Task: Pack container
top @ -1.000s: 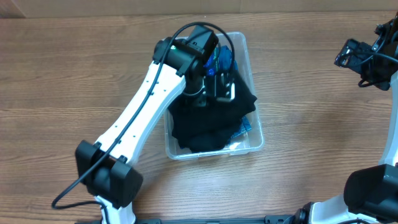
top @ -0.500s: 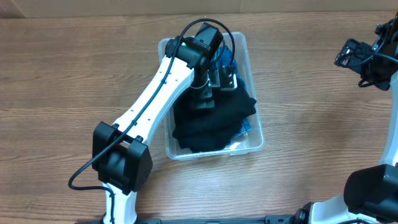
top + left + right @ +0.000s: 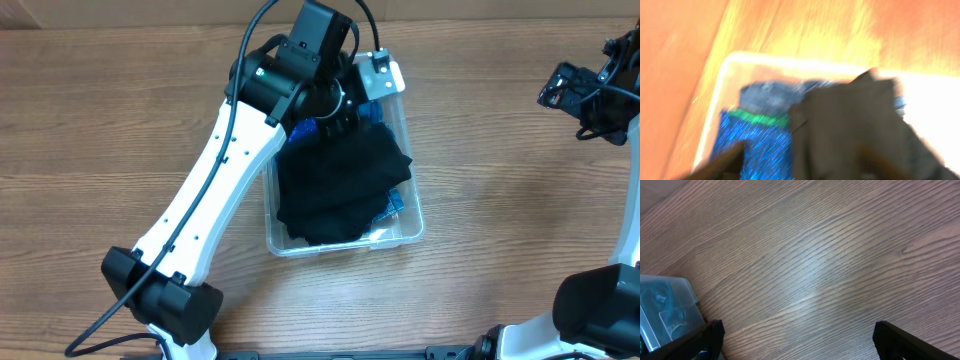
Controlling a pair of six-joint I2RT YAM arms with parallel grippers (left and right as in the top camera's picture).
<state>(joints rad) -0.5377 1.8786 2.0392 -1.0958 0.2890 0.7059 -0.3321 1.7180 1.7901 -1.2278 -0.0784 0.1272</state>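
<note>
Left tool [image 3: 362,88]: hangs over the far end of the container [image 3: 405,232], above its contents. The wrist view is blurred, but the fingers [image 3: 722,161] look spread apart with nothing gripped.

Container: sits mid-bench [image 3: 90,130], long side running away from the robot. Inside, black cloth [image 3: 340,185] is heaped over most of it. Blue fabric [image 3: 757,142] with a green band lies at the far end. A blue scrap [image 3: 392,205] shows at the near right edge.

Right tool [image 3: 572,92]: well apart from the container, at the bench's far right, fingers wide, empty.
</note>
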